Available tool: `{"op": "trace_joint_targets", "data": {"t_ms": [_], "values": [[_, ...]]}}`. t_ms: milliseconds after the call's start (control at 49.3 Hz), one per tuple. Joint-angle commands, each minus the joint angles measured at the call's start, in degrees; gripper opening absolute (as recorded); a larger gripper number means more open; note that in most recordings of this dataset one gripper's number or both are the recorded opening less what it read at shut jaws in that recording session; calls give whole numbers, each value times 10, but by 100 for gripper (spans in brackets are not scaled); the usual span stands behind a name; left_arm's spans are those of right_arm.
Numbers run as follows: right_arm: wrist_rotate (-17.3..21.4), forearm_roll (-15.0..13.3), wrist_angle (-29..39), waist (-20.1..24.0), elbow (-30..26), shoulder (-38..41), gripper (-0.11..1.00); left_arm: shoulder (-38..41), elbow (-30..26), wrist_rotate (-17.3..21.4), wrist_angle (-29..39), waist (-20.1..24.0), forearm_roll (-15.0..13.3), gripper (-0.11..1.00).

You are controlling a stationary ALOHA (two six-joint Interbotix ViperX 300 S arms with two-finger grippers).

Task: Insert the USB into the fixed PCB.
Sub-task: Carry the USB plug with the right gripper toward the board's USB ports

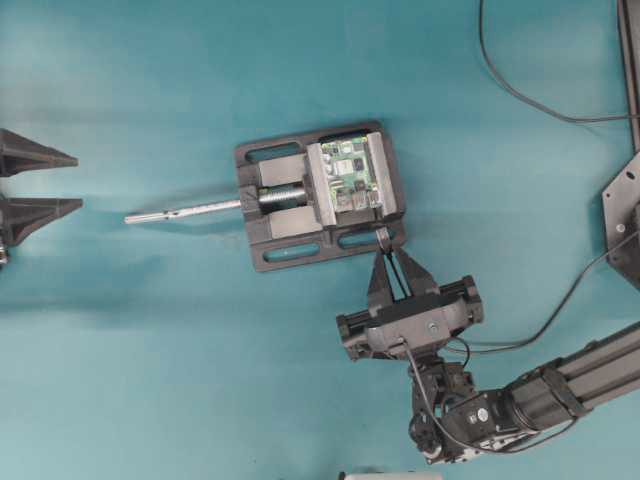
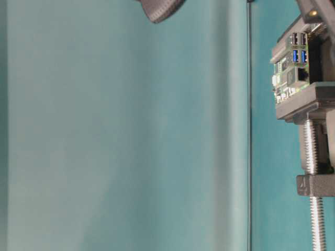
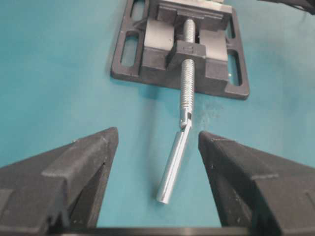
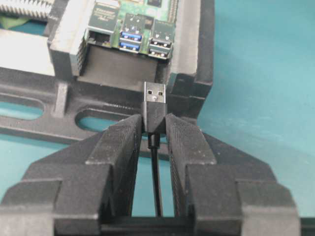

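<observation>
The right gripper [image 4: 154,129] pinches the USB [image 4: 154,101] between its fingers [image 4: 120,142], silvery tip just short of the fixed PCB [image 4: 140,24], seemingly below its ports, so approach needs lifting and aligning; the left gripper [image 3: 157,147] gapes empty.

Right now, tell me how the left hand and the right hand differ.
The left hand is wide open and holds nothing; the right hand is shut on the USB plug. The left hand sits off the vise's screw handle; the right hand sits at the vise base, plug aimed at the PCB's ports. Both have black fingers.
</observation>
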Motion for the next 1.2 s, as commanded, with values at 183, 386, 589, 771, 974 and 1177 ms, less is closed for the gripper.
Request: {"op": "trace_joint_targets", "data": {"t_ms": [183,386,589,771,974,1177], "values": [[-4,-3,-10,-7,-11,-9,21,9,-7,-5,-5,1,3,78],[-10,-3,-10,-14,-12,-9,21,9,-6,-5,-5,1,3,78],[-17,-4,-11,-21,-13,-10,21,8,-7,-5,-5,1,3,78],[-18,-15,-10,-25,-14,-11,21,8,-7,-5,-5,2,3,78],[-18,-16,-10,-31,-14,-11,21,8,-7,-5,-5,1,3,78],[-18,-16,-10,-33,-12,-11,21,8,-7,-5,-5,1,3,78]]}}
